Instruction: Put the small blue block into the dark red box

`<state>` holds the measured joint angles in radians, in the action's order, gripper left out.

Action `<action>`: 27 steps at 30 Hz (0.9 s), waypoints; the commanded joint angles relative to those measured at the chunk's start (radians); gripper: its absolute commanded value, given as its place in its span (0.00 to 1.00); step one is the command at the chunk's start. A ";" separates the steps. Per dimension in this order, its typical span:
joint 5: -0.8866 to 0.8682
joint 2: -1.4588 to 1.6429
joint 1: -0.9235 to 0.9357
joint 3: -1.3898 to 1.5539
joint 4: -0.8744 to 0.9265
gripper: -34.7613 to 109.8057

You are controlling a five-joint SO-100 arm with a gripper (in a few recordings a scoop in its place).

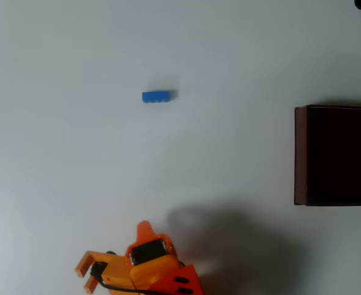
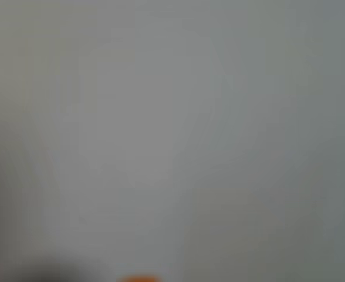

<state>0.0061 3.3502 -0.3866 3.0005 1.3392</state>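
in the overhead view the small blue block (image 1: 159, 96) lies flat on the pale surface (image 1: 58, 153), up around eleven o'clock from the picture's centre, with its long side running three-to-nine. nothing touches it. the dark red box (image 1: 301, 153) sits at three o'clock against the right edge, open side up with a near-black inside, well apart from the block, so it is ready to take a drop from above. the orange arm is low at six o'clock, and its jaws (image 1: 88, 273) point toward nine o'clock, well apart from the block and holding nothing. the two orange prongs stand a little apart. the wrist view is a blurred grey wash of surface with an orange sliver at its bottom edge. i judge the reach has not begun; the arm must swing up toward twelve o'clock first.
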 commanded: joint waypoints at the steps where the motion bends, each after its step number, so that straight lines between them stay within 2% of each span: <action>1: -0.018 0.005 0.015 0.005 0.011 0.24; 17: -0.018 0.005 0.021 0.005 0.011 0.24; 21: -0.066 0.008 0.025 -0.003 0.003 0.24; 27: -0.118 -0.071 -0.074 -0.081 -0.098 0.35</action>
<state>-0.0706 3.3303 -0.4387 2.9867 1.2855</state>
